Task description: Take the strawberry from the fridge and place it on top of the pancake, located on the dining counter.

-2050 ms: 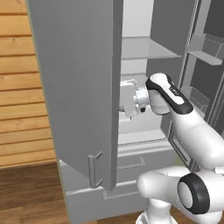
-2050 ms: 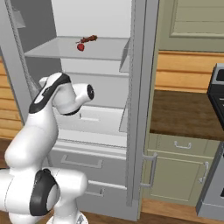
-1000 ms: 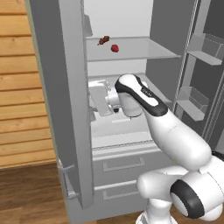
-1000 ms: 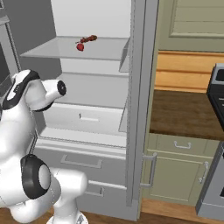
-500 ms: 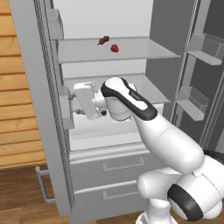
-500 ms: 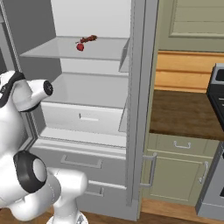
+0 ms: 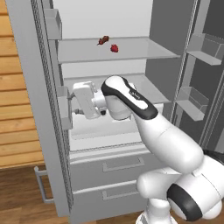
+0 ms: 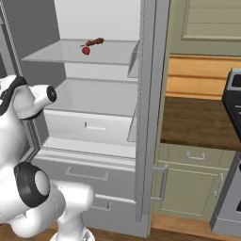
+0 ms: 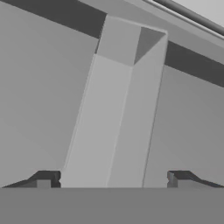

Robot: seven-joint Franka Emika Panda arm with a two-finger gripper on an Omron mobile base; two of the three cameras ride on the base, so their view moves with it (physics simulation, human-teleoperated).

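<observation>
At the far left of the left base view runs a wall of warm horizontal wood planks [image 7: 15, 109] above a dark wooden floor [image 7: 22, 192]. Next comes the fridge [image 7: 87, 175], matte grey and boxy, its left door [image 7: 35, 109] swung open with small square bins on the inner face and a bar handle low on its edge. The gripper [image 7: 70, 107] reaches sideways to that door's inner face at a bin; the hand view shows its two dark fingertips [image 9: 43, 180] spread wide, with a pale grey squared bin [image 9: 118, 109] between them, and contact cannot be told.

Inside, flat pale shelves sit over a white drawer. The strawberry [image 7: 114, 48], tiny, bright red and rounded, lies on the upper shelf [image 7: 131, 50], just beside a darker elongated brown-red morsel [image 7: 104, 40]. The right door [image 7: 205, 78] stands open with angular shelves.

The right base view adds what lies beyond: the same berry [image 8: 86, 50], then pale green cabinets [image 8: 193, 188] under a dark brown countertop [image 8: 197, 122], and a steel stove [image 8: 233, 141] at the edge.
</observation>
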